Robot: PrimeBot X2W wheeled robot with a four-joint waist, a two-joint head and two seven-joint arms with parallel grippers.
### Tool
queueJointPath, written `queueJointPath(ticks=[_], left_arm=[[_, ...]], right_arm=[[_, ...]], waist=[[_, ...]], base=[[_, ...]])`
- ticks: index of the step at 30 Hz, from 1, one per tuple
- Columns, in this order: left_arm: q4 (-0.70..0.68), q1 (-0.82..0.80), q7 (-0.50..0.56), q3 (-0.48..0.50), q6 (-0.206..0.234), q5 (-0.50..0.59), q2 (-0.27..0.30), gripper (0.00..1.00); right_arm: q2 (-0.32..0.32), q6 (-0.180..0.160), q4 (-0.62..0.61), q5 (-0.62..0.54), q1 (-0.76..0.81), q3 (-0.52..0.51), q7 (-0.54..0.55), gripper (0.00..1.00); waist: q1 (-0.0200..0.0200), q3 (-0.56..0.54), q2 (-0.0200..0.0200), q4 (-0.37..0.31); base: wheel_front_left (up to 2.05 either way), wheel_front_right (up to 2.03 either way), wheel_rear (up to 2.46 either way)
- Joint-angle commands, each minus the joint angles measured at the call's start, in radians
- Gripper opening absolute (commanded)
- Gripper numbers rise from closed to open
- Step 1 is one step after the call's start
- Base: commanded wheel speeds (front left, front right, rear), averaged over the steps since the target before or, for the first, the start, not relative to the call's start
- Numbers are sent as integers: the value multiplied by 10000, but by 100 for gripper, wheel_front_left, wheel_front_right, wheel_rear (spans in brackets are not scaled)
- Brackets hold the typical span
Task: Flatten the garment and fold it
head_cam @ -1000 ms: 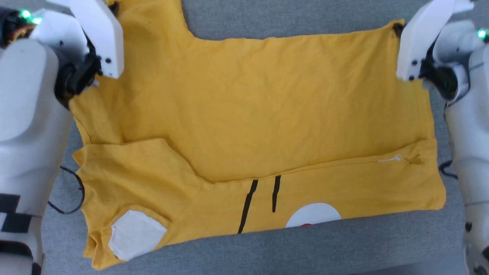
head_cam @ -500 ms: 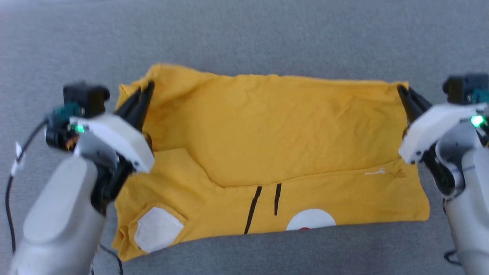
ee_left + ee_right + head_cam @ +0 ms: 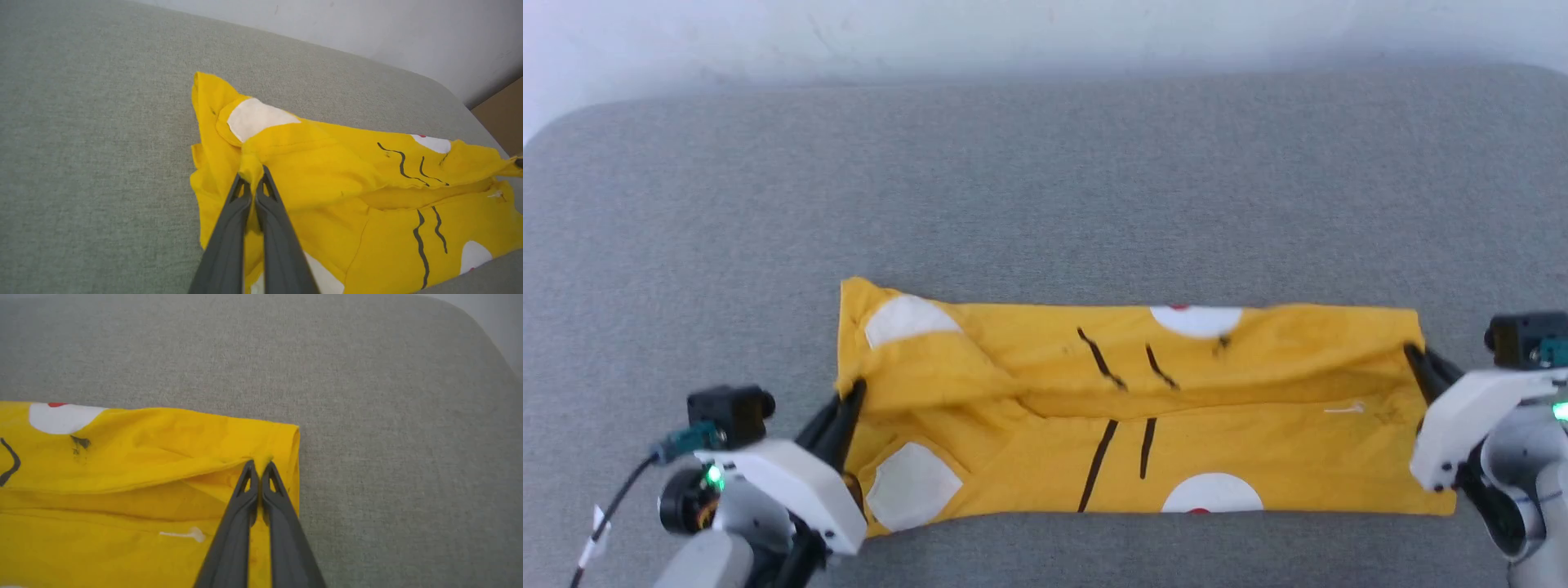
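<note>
The garment [image 3: 1045, 408] is a yellow T-shirt with white patches and black lines, lying as a long band across the grey surface [image 3: 1045, 188]. Its far edge is folded over toward me, print side up. My left gripper [image 3: 856, 392] is shut on the left end of that folded flap, seen up close in the left wrist view as the left gripper [image 3: 253, 176] pinching a bunch of the garment [image 3: 327, 163]. My right gripper [image 3: 1411, 353] is shut on the flap's right end; the right wrist view shows the right gripper [image 3: 258, 463] biting the garment [image 3: 143, 457] at its corner.
The grey padded surface [image 3: 367, 375] stretches far beyond the shirt, ending at a pale wall [image 3: 1013, 33]. A black cable [image 3: 613, 514] hangs by my left wrist. A brown patch of floor [image 3: 504, 114] lies past the surface's corner in the left wrist view.
Both grippers have pulled the shirt's far edge toward me, folding it over so the print faces up. The head camera has tilted up, so the whole picture shifted.
</note>
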Motion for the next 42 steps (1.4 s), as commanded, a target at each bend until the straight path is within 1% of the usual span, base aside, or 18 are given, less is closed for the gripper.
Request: queueJointPath(ticks=[1, 4, 7, 14, 15, 16, 17, 22, 24, 28, 31, 36, 40, 42], left_arm=[[-8, 398, 64, -56, 64, -192, -63, 0], [213, 716, 128, -206, 12, -346, -207, 0], [502, 770, 149, -385, -36, -365, -374, 0], [1326, 533, 183, -708, -228, -376, -711, 0], [1438, 495, 140, -701, -228, -397, -766, 9], [1549, 467, 109, -694, -235, -434, -827, 78], [1654, 447, 109, -727, -269, -450, -870, 100], [1934, 468, 70, -851, -335, -445, -972, 100], [1937, 507, -109, -855, -320, -397, -1010, 100], [1746, 573, -862, -793, -236, -84, -1002, 100], [1531, 562, -1611, -721, -68, 300, -985, 100], [1360, 341, -2740, -458, 358, 1050, -1029, 100], [1223, 76, -3009, -19, 652, 1756, -1254, 100], [889, -59, -3022, 366, 686, 2265, -1453, 100]], right_arm=[[-125, -11, 103, -163, 345, -19, 470, 0], [-246, -11, 188, -399, 606, -147, 1125, 0], [-226, -11, 235, -549, 699, -233, 1576, 0], [-101, -11, 637, -654, 592, -244, 2149, 0], [-67, -11, 696, -633, 581, -261, 2197, 24], [-46, -11, 736, -615, 582, -266, 2217, 48], [-27, -11, 763, -580, 595, -263, 2216, 100], [34, -11, 768, -315, 802, -415, 2103, 100], [67, -11, 624, -143, 982, -595, 1957, 100], [217, -11, 34, 97, 1445, -1014, 1569, 100], [397, -11, -503, 166, 1788, -1279, 1231, 100], [900, -11, -1072, 53, 2103, -1819, 613, 100], [1523, -11, -1083, -250, 2065, -2509, 206, 100], [1800, -11, -984, -423, 1966, -2901, 80, 100]], waist=[[3, -193, 0, 214], [3, -148, 0, 264], [3, -75, 0, 318], [3, 25, 0, 380], [3, 13, 0, 391], [3, -8, 0, 403], [3, -39, 0, 414], [3, -249, 0, 475], [3, -364, 0, 536], [3, -608, 0, 632], [3, -721, 0, 689], [3, -854, 0, 775], [3, -940, 0, 861], [3, -965, 0, 917]], base=[[0, 0, 0], [0, 0, 0], [0, 0, 0], [0, 0, 0], [0, 0, 0], [0, 0, 0], [0, 0, 0], [0, 0, 0], [0, 0, 0], [0, 0, 0], [0, 0, 0], [0, 0, 0], [0, 0, 0], [0, 0, 0]])
